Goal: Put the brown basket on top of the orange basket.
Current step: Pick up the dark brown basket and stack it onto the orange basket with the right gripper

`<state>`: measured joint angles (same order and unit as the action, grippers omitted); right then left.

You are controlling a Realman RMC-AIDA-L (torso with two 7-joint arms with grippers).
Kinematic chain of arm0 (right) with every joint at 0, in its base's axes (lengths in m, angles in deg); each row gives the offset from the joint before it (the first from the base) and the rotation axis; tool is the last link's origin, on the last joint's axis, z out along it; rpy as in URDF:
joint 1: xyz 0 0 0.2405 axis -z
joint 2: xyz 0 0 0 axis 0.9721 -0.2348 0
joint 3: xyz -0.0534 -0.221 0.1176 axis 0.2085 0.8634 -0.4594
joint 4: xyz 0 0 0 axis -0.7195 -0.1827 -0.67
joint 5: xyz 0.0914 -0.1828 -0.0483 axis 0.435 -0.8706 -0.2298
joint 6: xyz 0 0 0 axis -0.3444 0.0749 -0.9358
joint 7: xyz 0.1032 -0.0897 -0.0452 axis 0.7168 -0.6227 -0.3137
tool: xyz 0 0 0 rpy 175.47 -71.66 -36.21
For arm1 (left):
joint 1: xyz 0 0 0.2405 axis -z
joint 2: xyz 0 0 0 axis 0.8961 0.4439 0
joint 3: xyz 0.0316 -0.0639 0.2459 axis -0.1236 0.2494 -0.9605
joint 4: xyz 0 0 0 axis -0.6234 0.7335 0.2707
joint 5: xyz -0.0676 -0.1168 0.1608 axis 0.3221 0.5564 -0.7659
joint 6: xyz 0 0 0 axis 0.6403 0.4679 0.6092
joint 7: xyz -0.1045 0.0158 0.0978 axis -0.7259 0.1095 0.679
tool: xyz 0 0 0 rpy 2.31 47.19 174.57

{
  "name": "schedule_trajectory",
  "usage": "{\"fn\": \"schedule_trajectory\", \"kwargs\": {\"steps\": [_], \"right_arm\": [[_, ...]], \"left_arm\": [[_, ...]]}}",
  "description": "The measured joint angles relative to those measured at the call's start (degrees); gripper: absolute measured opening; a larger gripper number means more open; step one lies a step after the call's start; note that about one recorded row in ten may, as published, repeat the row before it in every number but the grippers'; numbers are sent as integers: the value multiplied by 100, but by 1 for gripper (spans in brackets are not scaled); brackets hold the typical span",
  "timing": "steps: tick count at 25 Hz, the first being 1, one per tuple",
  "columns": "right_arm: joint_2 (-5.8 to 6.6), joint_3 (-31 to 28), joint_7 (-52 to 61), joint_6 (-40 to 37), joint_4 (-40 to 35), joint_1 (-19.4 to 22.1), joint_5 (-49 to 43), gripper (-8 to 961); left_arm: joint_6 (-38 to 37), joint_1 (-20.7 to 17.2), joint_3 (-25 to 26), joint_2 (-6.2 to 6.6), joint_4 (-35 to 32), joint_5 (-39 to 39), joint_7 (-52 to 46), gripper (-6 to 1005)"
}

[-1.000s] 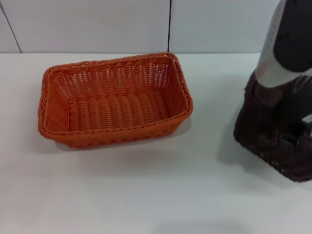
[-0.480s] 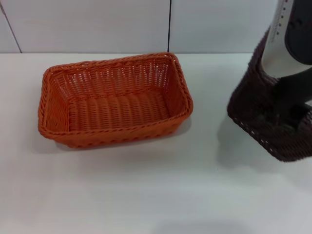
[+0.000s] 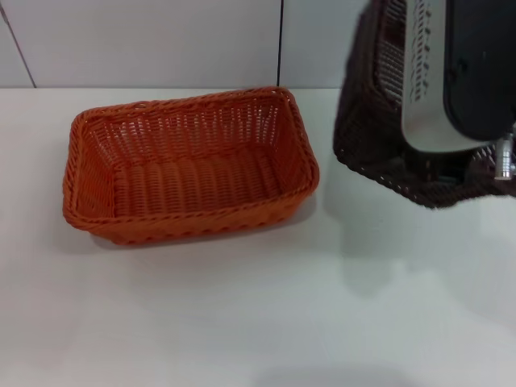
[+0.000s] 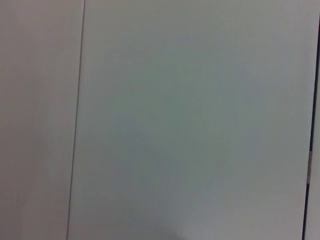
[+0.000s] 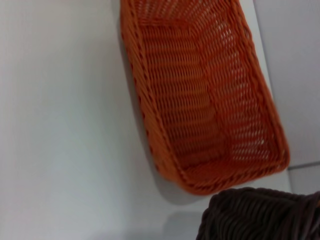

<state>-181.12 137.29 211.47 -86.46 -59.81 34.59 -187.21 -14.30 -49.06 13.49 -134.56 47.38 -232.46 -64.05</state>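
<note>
The orange basket stands empty on the white table, left of centre in the head view; it also shows in the right wrist view. The brown basket hangs tilted in the air at the upper right, off the table and to the right of the orange basket, apart from it. My right gripper holds it by its rim, and the arm covers much of the basket. A corner of the brown basket shows in the right wrist view. The left gripper is out of view.
A white panelled wall with a dark seam runs behind the table. The left wrist view shows only a pale panel. The brown basket's shadow lies on the table at the right.
My right arm has lifted the brown basket off the table and carried it up and to the left, nearer the orange basket. The orange basket has not moved.
</note>
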Motion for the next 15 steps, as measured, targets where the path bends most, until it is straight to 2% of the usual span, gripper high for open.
{"fn": "schedule_trajectory", "kwargs": {"steps": [7, 15], "right_arm": [[-1, 562, -986, 622, 0, 83, -567, 152], [-18, 612, -1597, 1204, 216, 135, -574, 152]], "left_arm": [[-50, 29, 203, -12, 10, 0, -4, 698], [-59, 35, 240, -23, 10, -1, -5, 697]]}}
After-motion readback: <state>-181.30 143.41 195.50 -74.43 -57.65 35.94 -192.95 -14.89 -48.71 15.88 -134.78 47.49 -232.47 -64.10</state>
